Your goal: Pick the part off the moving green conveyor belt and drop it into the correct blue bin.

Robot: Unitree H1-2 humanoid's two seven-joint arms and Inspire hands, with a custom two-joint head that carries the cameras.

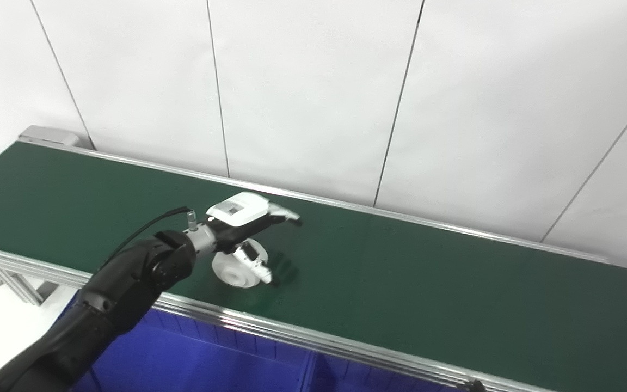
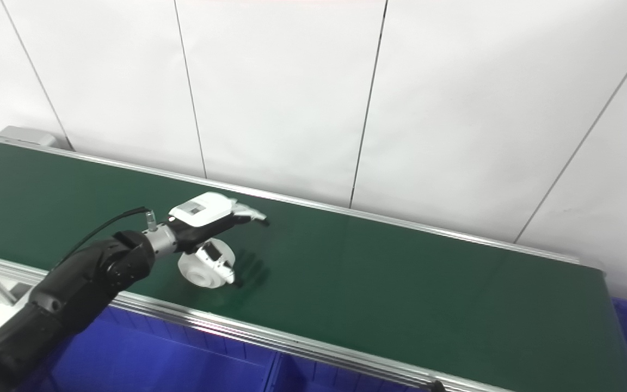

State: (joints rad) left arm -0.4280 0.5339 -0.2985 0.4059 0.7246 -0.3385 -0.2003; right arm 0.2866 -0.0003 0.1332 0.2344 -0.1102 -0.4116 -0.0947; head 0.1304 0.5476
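On the green conveyor belt [image 1: 400, 272], near its front rail and toward the left half, lies the part [image 1: 233, 270], a white round piece like a small wheel or spool with a raised rim and a hollow in the middle, its face tilted toward the camera. The left hand [image 1: 240, 226] is right over it: the white back of the hand faces up, the fingers [image 1: 286, 215] reach out flat and forward past the part toward the far side of the belt, and the thumb [image 1: 256, 265] comes down across the front face of the part. Fingers and thumb stand apart with the part between them below the palm; whether they press on it I cannot tell. The black forearm [image 1: 128, 283] rises from the lower left corner across the aluminium front rail [image 1: 270, 326], a thin black cable arching above the wrist. Below the rail sit the blue bins [image 1: 210, 365]. Behind the belt stands a white panelled wall [image 1: 313, 81].
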